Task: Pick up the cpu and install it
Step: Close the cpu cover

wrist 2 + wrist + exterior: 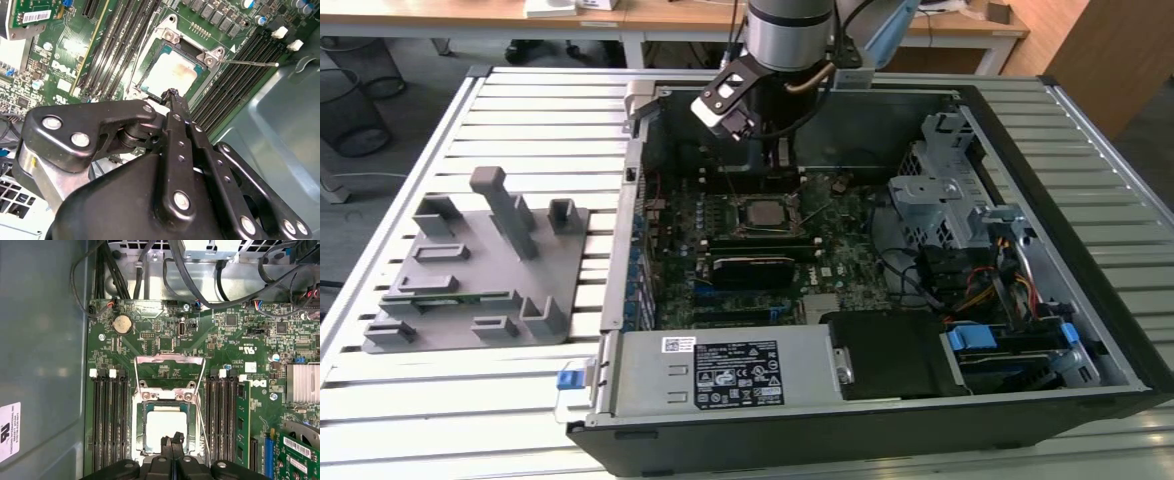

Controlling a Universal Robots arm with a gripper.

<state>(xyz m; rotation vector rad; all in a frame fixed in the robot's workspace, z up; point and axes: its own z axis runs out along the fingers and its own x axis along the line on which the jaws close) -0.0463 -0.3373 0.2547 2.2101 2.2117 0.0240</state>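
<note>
First wrist view: cpu point(167, 421) lies flat in the black socket frame point(165, 405) on the motherboard point(150, 340), silver top up, with a pale border showing round it. The hinged clamp plate point(170, 361) is swung back. In the second wrist view the wire lever point(250, 63) stands free. I judge the chip placed but not clamped.

Handling, as judgement:
- Light, stiff and thin.
- The smooth metal lid is likely slippery under hard pads.
- The underside contacts and the socket pins beneath are the fragile part.
- The best hold is across two opposite edges, at the border, kept level, with no drag or tilt in the socket.

Gripper point(172, 439): its fingers are closed tip to tip with nothing between them. In both wrist views the tips sit over the cpu's edge nearest the gripper, inside the frame's outline. I cannot tell whether they touch the lid or hover just clear.

Exterior view: cpu point(758, 212) sits near frame centre, slightly above the middle, inside the open computer case point(854, 440). The arm point(787, 30) hangs from the top centre of the frame, over the socket. Memory slots point(107, 420) flank the socket on both sides. The case rests on a slatted worktop point(520, 110). A grey parts holder point(467, 270) stands toward the exterior view's left, well apart.
</note>
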